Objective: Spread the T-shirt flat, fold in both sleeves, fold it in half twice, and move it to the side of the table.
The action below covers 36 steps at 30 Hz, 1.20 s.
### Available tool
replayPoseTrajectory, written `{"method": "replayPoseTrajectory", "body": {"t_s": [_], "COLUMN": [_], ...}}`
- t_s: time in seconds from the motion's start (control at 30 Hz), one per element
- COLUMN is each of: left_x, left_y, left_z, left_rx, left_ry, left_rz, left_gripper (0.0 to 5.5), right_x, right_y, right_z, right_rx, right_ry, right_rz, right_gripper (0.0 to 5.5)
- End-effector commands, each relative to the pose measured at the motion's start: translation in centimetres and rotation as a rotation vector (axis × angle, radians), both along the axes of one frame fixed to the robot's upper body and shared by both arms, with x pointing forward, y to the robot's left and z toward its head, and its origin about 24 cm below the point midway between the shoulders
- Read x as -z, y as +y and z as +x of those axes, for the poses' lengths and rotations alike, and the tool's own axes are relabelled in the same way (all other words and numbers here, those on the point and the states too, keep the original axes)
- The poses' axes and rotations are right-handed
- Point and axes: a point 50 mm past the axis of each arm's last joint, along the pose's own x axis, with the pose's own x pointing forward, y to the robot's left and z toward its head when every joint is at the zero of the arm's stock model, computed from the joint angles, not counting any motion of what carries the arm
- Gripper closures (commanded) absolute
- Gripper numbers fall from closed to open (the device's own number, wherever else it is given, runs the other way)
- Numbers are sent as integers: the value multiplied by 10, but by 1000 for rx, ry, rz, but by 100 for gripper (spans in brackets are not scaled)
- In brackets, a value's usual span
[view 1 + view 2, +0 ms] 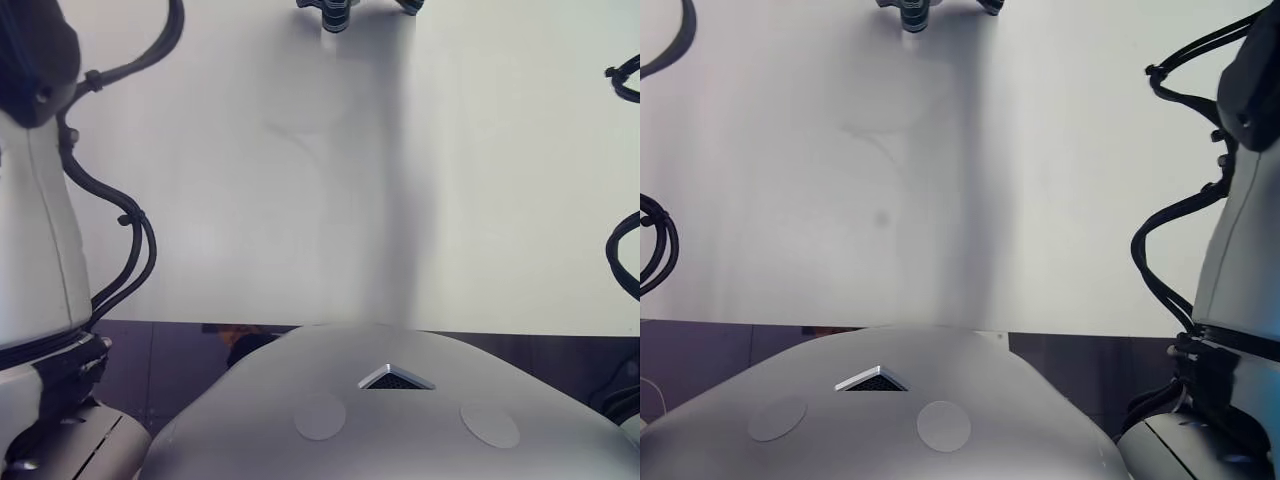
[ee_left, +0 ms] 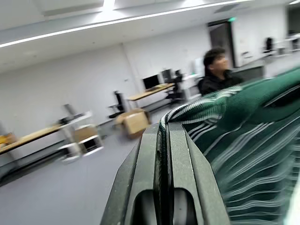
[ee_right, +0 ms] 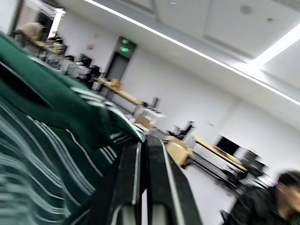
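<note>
The left hand (image 2: pixel 164 138) is pressed together on a fold of the dark green, white-striped knit T-shirt (image 2: pixel 243 136). The right hand (image 3: pixel 142 152) pinches its fabric likewise, and both hold it raised above the smooth white desk (image 1: pixel 250 200).

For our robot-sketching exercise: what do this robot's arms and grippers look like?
Both arms, left arm and right arm, have smooth white shells with dark joints; bundled black cables loop alongside them. The left gripper and right gripper each have two flat, dark grey fingers.
</note>
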Motion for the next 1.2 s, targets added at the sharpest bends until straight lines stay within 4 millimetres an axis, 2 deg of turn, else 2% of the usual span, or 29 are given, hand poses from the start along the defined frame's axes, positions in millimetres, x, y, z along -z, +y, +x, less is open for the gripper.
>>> {"method": "replayPoseTrajectory", "body": {"t_s": [0.03, 0.07, 0.13, 0.17, 0.23, 0.3, 0.4, 0.5, 0.57, 0.6, 0.73, 0.8, 0.9, 0.97, 1.03, 1.07, 1.13, 1.17, 1.2], "left_x": [3, 12, 53, 76, 125, 178, 237, 278, 292, 297, 306, 295, 262, 233, 202, 192, 194, 208, 230], "left_y": [39, 49, 35, 28, 23, 26, 37, 43, 40, 38, 32, 29, 23, 13, 19, 21, 16, 11, 7], "left_z": [-47, -72, -119, -139, -165, -189, -229, -254, -261, -264, -276, -279, -271, -256, -233, -223, -181, -154, -133], "left_rx": [529, 608, 817, 899, 981, 1050, 1107, 1026, 948, 911, 835, 830, 795, 801, 790, 781, 657, 543, 454], "left_ry": [262, 319, 544, 660, 817, 956, 1093, 1122, 1104, 1096, 1085, 1073, 1017, 950, 867, 833, 734, 693, 662], "left_rz": [263, 341, 484, 546, 688, 780, 887, 974, 1005, 1014, 1044, 1042, 977, 794, 661, 614, 503, 503, 582], "left_gripper": [549, 549, 549, 549, 549, 549, 549, 549, 527, 510, 442, 440, 440, 440, 440, 440, 440, 460, 479], "right_x": [3, 6, 31, 53, 103, 158, 221, 269, 289, 294, 299, 292, 249, 216, 195, 191, 212, 229, 249], "right_y": [-26, -34, -18, -5, 11, 19, 28, 26, 26, 27, 31, 32, 29, 20, 14, 14, 31, 45, 61], "right_z": [-40, -63, -106, -124, -144, -162, -199, -232, -250, -259, -284, -285, -272, -245, -210, -197, -153, -132, -112], "right_rx": [-448, -531, -736, -831, -943, -988, -983, -886, -814, -786, -721, -698, -751, -739, -710, -698, -573, -504, -431], "right_ry": [221, 271, 459, 586, 791, 938, 1066, 1131, 1164, 1180, 1203, 1205, 1188, 1118, 1012, 971, 919, 917, 928], "right_rz": [-226, -270, -377, -433, -486, -506, -531, -644, -689, -693, -710, -673, -475, -305, -104, -39, 67, 84, 82], "right_gripper": [550, 550, 550, 550, 550, 550, 550, 550, 550, 550, 458, 423, 417, 417, 436, 450, 493, 509, 532]}}
